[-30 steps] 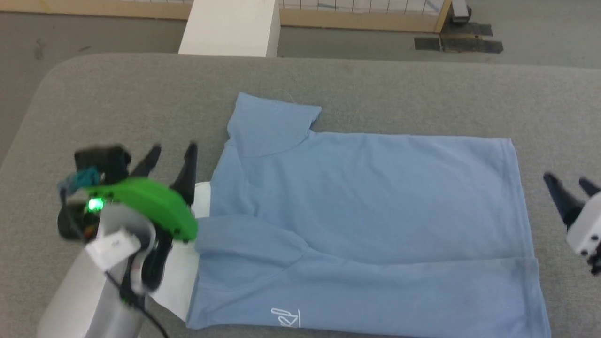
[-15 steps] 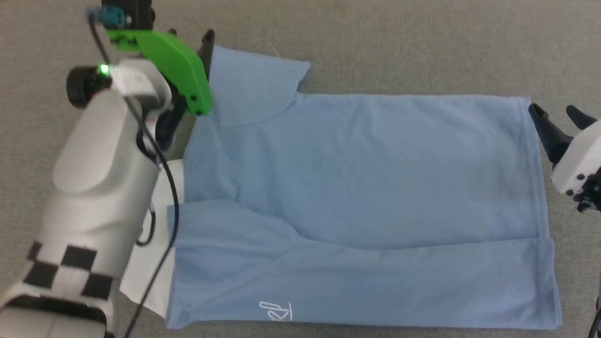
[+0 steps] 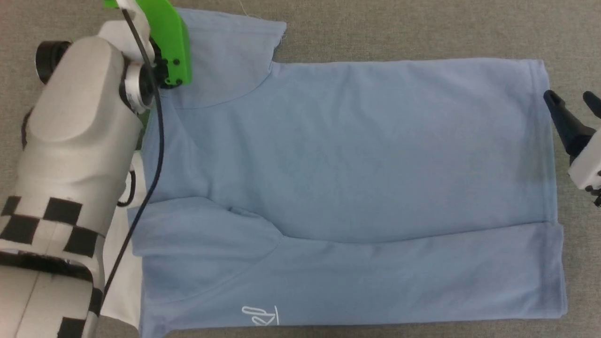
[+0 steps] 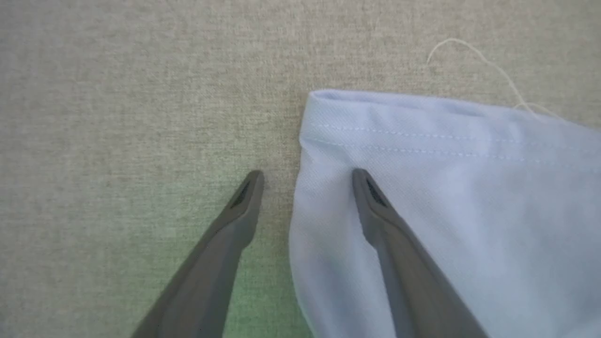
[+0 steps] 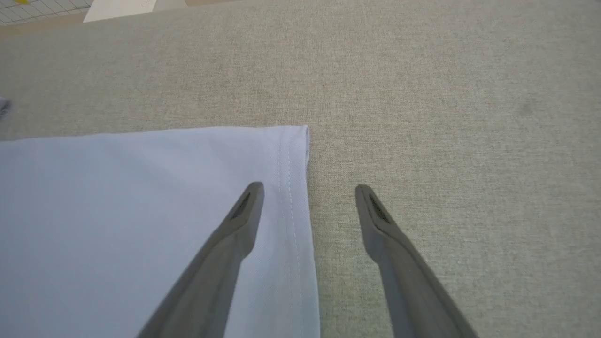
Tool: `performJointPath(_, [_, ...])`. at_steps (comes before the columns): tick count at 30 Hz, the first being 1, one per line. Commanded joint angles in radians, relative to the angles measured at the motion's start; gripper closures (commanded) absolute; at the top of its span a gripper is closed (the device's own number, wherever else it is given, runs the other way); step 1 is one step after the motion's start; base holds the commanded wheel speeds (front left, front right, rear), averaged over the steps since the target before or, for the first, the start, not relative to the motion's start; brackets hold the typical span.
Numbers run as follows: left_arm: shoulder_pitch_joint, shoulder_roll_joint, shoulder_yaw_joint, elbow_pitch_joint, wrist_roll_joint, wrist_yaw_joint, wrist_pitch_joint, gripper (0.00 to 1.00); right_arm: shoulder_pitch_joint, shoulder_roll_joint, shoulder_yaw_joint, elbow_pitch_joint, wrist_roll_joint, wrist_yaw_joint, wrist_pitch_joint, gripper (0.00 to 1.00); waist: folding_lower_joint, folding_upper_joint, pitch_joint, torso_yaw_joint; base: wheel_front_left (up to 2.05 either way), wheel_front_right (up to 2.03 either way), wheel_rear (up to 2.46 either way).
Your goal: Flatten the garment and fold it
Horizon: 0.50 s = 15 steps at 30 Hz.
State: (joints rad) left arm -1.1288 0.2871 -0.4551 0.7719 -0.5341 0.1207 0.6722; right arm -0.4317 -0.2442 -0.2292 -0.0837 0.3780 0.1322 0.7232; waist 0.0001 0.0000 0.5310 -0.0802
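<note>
Lying flat across the grey surface point(image 3: 399, 28), the light blue polo shirt point(image 3: 357, 178) is being shown with its white collar point(image 3: 127, 300) at 9 o'clock and its hem point(image 3: 547, 141) at 3 o'clock. Flattening is being judged done. The near strip that carries the logo point(image 3: 260, 315) is being seen overlapping the rest of the shirt, so a first lengthwise fold is probably made. The far sleeve point(image 3: 225, 47) at 11 o'clock is being straddled by the left claw point(image 4: 307, 176), and the hem's far corner by the right claw point(image 5: 308, 187). Both are being held apart, with nothing clamped. Further folds are being left undone.
</note>
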Motion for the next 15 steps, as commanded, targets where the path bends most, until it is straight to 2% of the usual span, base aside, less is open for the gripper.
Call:
performJointPath(1, [0.026, -0.005, -0.011, 0.04, -0.022, -0.001, 0.075, 0.0, 0.006, -0.004, -0.007, -0.01, 0.005, -0.002, 0.003, 0.0, -0.0001, 0.0, 0.018, -0.006, 0.0, 0.0, 0.0])
performJointPath(2, [0.036, -0.01, -0.011, 0.052, -0.034, 0.008, 0.12, 0.0, 0.007, -0.006, -0.013, -0.013, 0.004, -0.002, 0.003, 0.0, -0.0001, 0.0, 0.018, -0.003, 0.0, 0.0, 0.0])
performJointPath(3, [0.043, -0.015, -0.009, 0.053, -0.044, 0.011, 0.142, 0.07, 0.009, -0.008, -0.017, -0.015, 0.004, -0.002, 0.003, 0.0, -0.0001, 0.0, 0.018, 0.0, 0.0, 0.0, 0.0])
performJointPath(4, [0.05, -0.022, -0.002, 0.047, -0.06, 0.012, 0.161, 0.86, 0.01, -0.01, -0.02, -0.018, 0.003, -0.002, 0.006, 0.0, -0.0001, 0.0, 0.02, 0.005, 0.0, 0.0, 0.0])
performJointPath(5, [0.055, -0.027, 0.003, 0.04, -0.07, 0.013, 0.168, 1.0, 0.01, -0.011, -0.023, -0.021, 0.004, -0.002, 0.007, 0.0, -0.0001, 0.0, 0.02, 0.01, 0.0, 0.0, 0.0])
performJointPath(8, [0.067, -0.024, 0.02, -0.004, -0.084, 0.007, 0.128, 1.0, 0.002, -0.017, -0.028, -0.028, 0.003, -0.002, 0.013, 0.0, -0.0001, 0.0, 0.019, 0.022, 0.0, 0.0, 0.0])
performJointPath(10, [0.065, -0.02, 0.063, -0.082, -0.106, -0.019, -0.002, 1.0, -0.029, -0.042, -0.014, -0.029, -0.009, -0.002, 0.024, 0.0, -0.0001, 0.0, 0.014, 0.037, 0.0, 0.0, 0.0])
performJointPath(15, [0.074, -0.005, 0.102, -0.177, -0.131, -0.079, -0.135, 1.0, -0.095, -0.095, 0.033, 0.033, -0.055, -0.002, 0.088, 0.0, -0.0001, 0.0, 0.0, 0.052, 0.0, 0.0, 0.0])
